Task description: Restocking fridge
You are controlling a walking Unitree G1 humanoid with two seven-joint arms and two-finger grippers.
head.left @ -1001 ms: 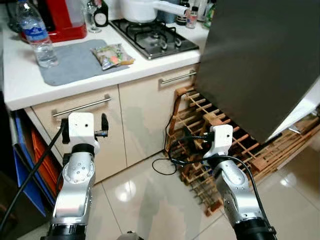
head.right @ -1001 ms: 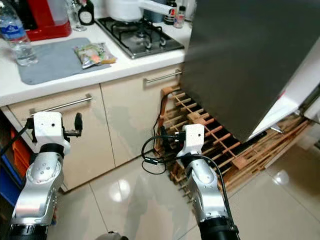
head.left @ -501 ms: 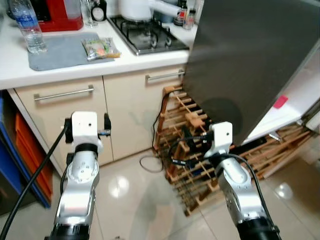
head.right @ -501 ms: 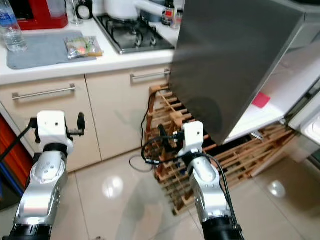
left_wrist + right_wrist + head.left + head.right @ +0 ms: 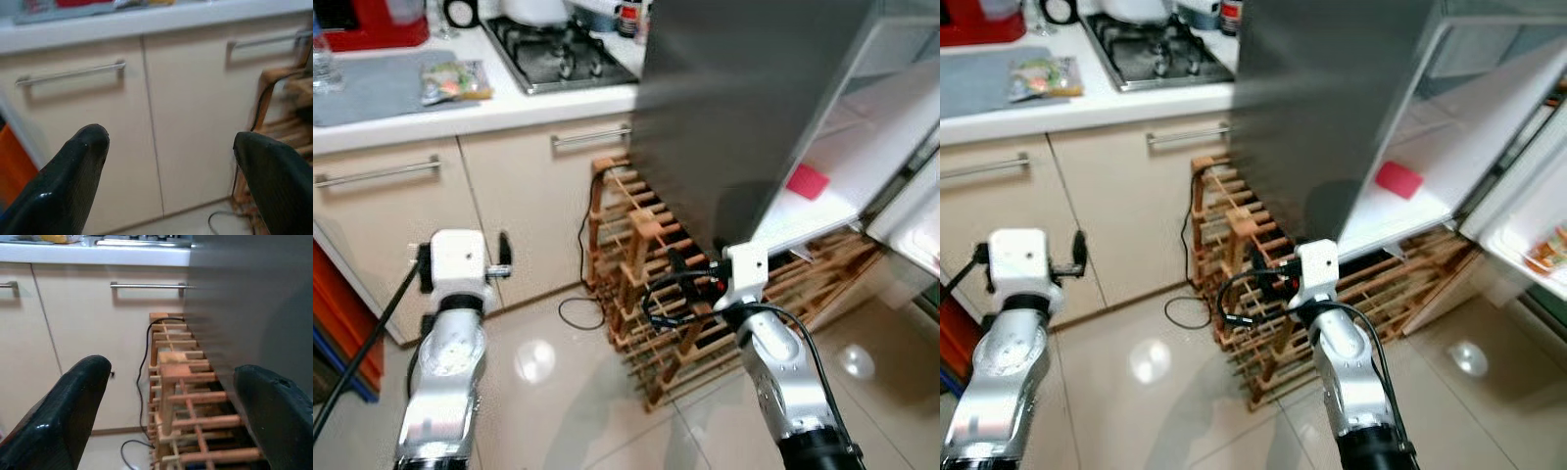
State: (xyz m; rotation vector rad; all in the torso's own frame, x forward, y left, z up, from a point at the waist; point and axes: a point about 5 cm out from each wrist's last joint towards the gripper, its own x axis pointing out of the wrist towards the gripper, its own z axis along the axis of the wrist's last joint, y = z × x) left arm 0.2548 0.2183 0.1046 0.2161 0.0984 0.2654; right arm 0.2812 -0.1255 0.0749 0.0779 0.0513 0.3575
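The dark grey fridge (image 5: 734, 88) stands open on the right, and a small red packet (image 5: 808, 181) lies on its white inner shelf. Part of the fridge's inside (image 5: 1540, 245) with coloured food shows at the far right. A snack packet (image 5: 450, 80) lies on a grey mat (image 5: 367, 86) on the counter at the left. My left gripper (image 5: 168, 161) is open and empty, facing the cream cabinet doors (image 5: 195, 122). My right gripper (image 5: 171, 396) is open and empty too, held low before a wooden wine rack (image 5: 188, 396).
The wooden wine rack (image 5: 646, 255) stands on the tiled floor by the fridge's dark grey side, with a black cable (image 5: 578, 313) trailing beside it. A gas hob (image 5: 558, 59) sits on the white counter (image 5: 509, 108). Glossy floor (image 5: 568, 392) lies open between my arms.
The camera has swung to the right: the counter has slid left and the fridge's white inner shelves have come into view. Both arms stay raised in front with fingers open.
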